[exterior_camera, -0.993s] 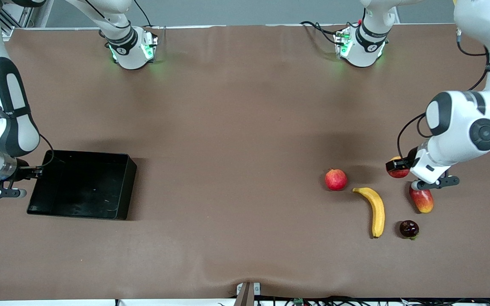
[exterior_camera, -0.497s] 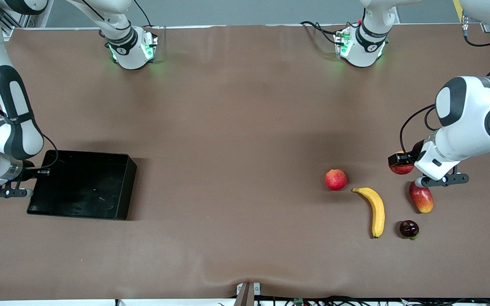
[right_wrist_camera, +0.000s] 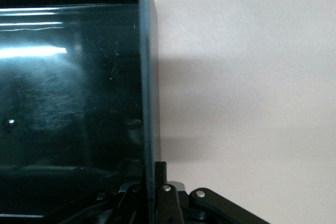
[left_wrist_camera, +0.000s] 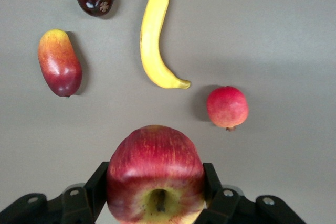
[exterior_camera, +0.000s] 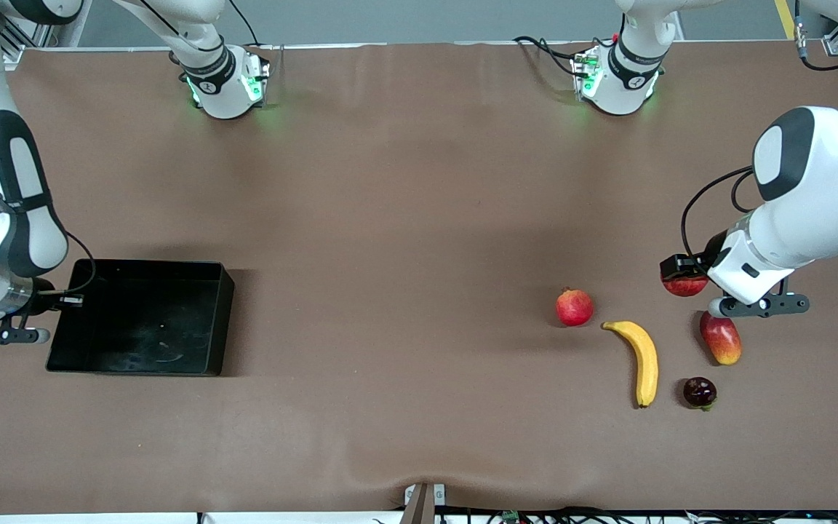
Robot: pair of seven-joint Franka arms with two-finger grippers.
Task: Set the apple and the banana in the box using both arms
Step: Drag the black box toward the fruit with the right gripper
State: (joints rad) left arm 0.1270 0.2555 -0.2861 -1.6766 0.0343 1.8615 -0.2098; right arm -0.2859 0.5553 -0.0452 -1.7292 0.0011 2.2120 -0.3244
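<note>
A brown table (exterior_camera: 404, 218) carries everything. The right gripper (right_wrist_camera: 152, 190) is clamped on the wall of the box (exterior_camera: 142, 316) at its own end — likely to steady or drag it. The left gripper (left_wrist_camera: 155, 192) grips the apple (left_wrist_camera: 156, 174) above the table; the banana (exterior_camera: 643, 360) lies nearby, between a pink-red fruit (exterior_camera: 574, 307), a mango (exterior_camera: 721, 340) and a dark fruit (exterior_camera: 700, 391) — nothing blocks the route.

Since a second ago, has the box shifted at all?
Yes, slightly. The box, its wall pinched by the right gripper, has turned a little: its bottom left corner sits lower in the front view against the table.
</note>
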